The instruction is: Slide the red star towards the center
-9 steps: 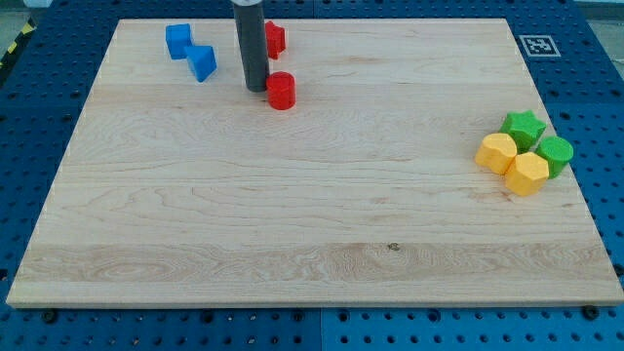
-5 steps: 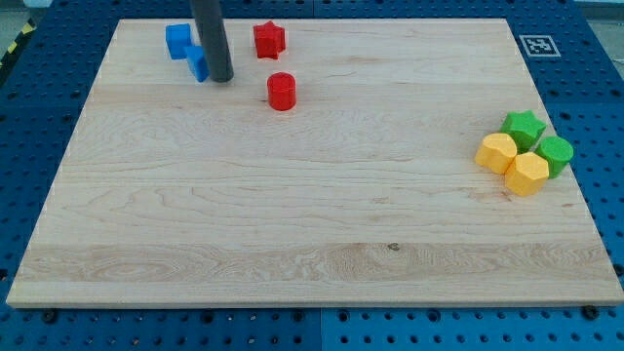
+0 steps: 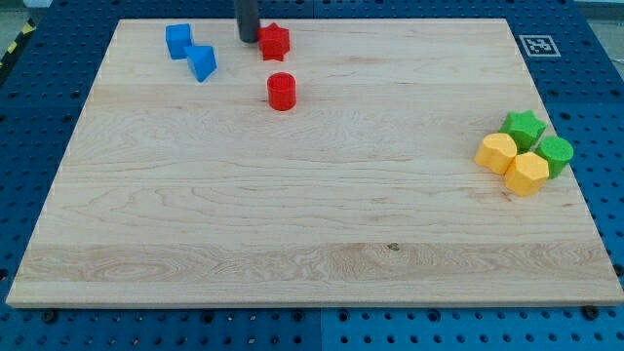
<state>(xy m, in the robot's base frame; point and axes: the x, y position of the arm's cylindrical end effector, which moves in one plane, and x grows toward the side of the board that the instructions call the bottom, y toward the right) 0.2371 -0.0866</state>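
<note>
Claw there is none to open or clench, only my tip (image 3: 249, 39), set just to the left of the red star (image 3: 274, 41) at the surface's (image 3: 312, 224) top edge; first nudge made, and the next push must drive it down-right, past the red cylinder (image 3: 281, 91).

Rod: a straight, dark grey to near-black cylinder entering from the view's top edge, only its lowest section visible. Surface smooth and matte, with a faint lighter vertical sheen along one side suggesting a rounded cross-section. Width uniform along the visible length, with no taper. My tip (image 3: 249, 40): the blunt, flat-cut lower end of the rod, same dark colour as the shaft, edge slightly rounded. No cables, screws, labels or markings can be made out on the visible portion. The upper rod and the arm itself lie outside the frame and cannot be described
</note>
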